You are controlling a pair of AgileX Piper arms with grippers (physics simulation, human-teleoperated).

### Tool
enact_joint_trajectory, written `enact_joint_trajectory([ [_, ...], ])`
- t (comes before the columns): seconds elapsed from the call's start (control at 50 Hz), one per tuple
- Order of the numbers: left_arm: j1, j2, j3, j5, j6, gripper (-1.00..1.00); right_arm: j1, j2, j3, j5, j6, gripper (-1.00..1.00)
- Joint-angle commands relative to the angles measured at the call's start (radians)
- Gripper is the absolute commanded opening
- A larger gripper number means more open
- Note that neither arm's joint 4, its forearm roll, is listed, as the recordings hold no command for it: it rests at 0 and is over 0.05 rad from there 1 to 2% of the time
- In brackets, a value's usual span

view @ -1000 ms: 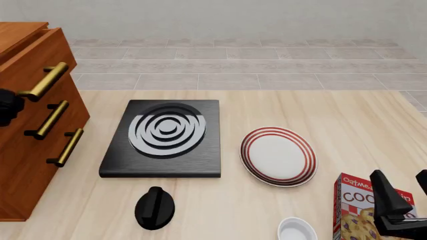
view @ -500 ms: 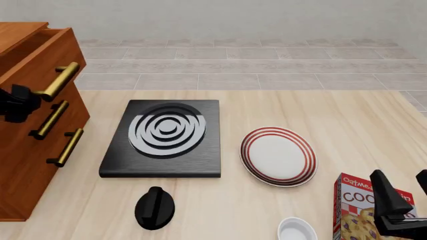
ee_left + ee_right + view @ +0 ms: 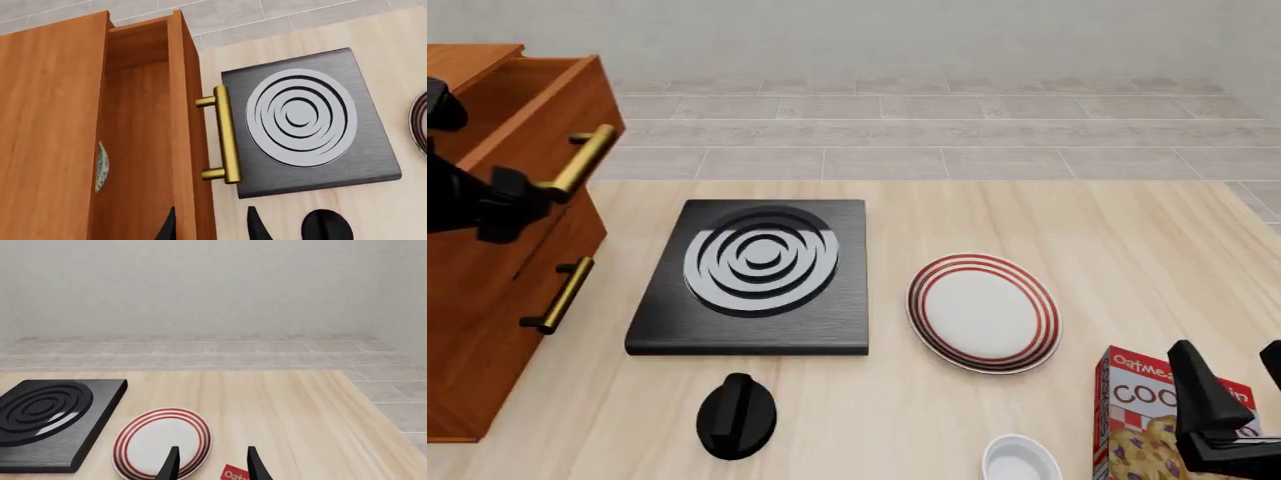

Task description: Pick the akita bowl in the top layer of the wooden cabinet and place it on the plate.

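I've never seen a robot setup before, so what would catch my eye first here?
Probably the wooden cabinet on the left, its top layer pulled open with the left claw at its brass handle. Next, the black stove with white rings mid-table and the red-ringed plate to its right.

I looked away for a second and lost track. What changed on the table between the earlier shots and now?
The top layer of the wooden cabinet slid further out toward the stove, its handle carried along with the left tool at it. A sliver of the akita bowl shows inside. The plate, cookie box, white bowl, black knob and right tool stayed put.
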Motion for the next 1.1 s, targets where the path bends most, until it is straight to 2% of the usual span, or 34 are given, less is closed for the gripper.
enact_joint_trajectory([
  [0.02, -0.067, 0.027, -0.005, 0.017, -0.001, 1.0, 0.001, -0.002, 0.0, 0.001, 0.002, 1.0],
  [0.48, -0.113, 0.046, -0.024, 0.028, -0.001, 1.0, 0.001, -0.016, 0.0, 0.014, 0.002, 1.0],
  [0.88, -0.192, 0.071, -0.038, 0.031, -0.053, 1.0, 0.0, -0.014, 0.0, 0.014, -0.004, 1.0],
  [0.98, -0.238, 0.084, -0.045, 0.032, -0.094, 1.0, -0.001, -0.01, 0.0, 0.01, -0.006, 1.0],
  [1.1, -0.254, 0.089, -0.048, 0.025, -0.096, 1.0, -0.001, 0.001, 0.0, 0.001, -0.006, 1.0],
])
